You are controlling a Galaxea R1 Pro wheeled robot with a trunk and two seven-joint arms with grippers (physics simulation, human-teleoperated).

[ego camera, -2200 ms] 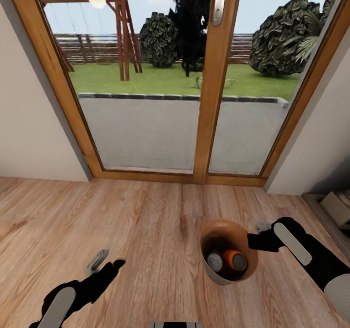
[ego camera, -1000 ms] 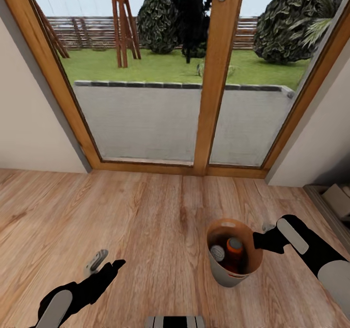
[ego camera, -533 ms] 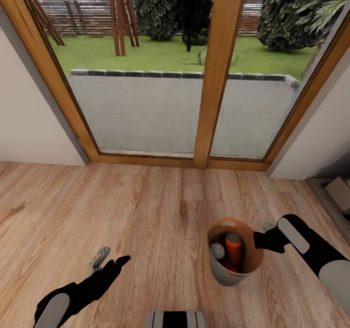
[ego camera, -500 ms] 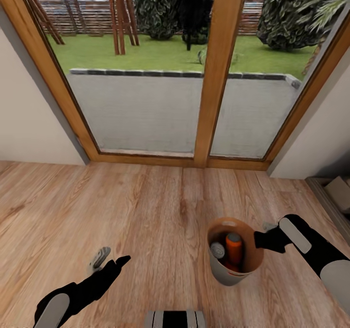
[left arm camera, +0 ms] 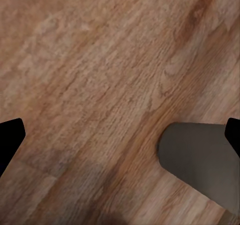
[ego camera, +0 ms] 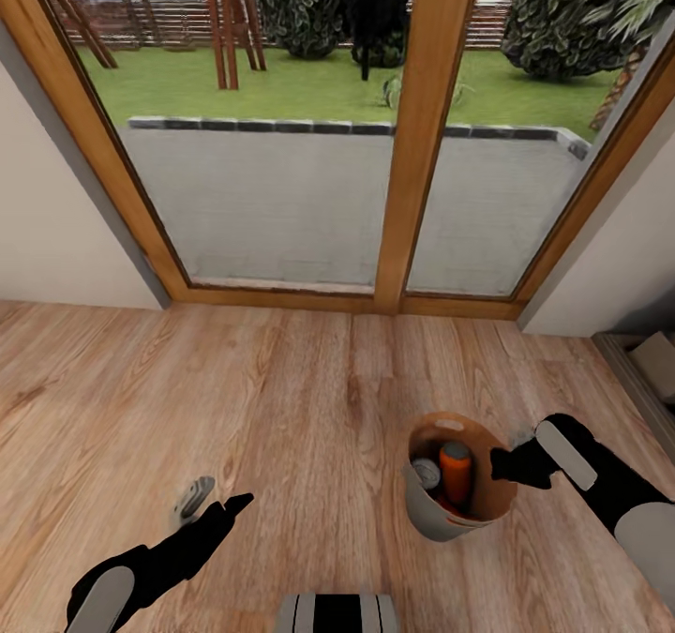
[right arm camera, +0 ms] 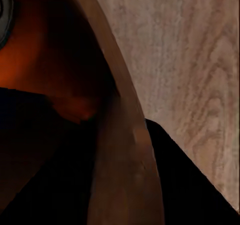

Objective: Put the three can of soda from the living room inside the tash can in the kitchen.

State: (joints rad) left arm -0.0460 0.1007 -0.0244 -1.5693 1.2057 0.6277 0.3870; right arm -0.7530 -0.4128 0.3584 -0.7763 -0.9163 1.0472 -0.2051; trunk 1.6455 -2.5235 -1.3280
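The bin [ego camera: 459, 483] hangs above the light wood floor [ego camera: 281, 408], tilted, its brown inside facing the head camera. The right gripper [ego camera: 511, 464] is clamped on its rim: in the right wrist view the rim [right arm camera: 125, 150] runs between the two dark fingers [right arm camera: 190, 185]. Inside the bin an orange can [ego camera: 457, 469] stands beside a can showing its grey metal top [ego camera: 427, 474], with a reddish patch low between them that is hard to make out. Part of the bin's inside is hidden by its near wall.

The left gripper [ego camera: 208, 504] hovers over bare floorboards, well apart from the bin, fingers spread wide and holding nothing.

Ahead stand wood-framed glass doors [ego camera: 412, 136], with paving, lawn, bushes and a fence outside. Pale walls [ego camera: 56, 230] flank them. At the right edge a low dark unit [ego camera: 647, 370] is cut off.
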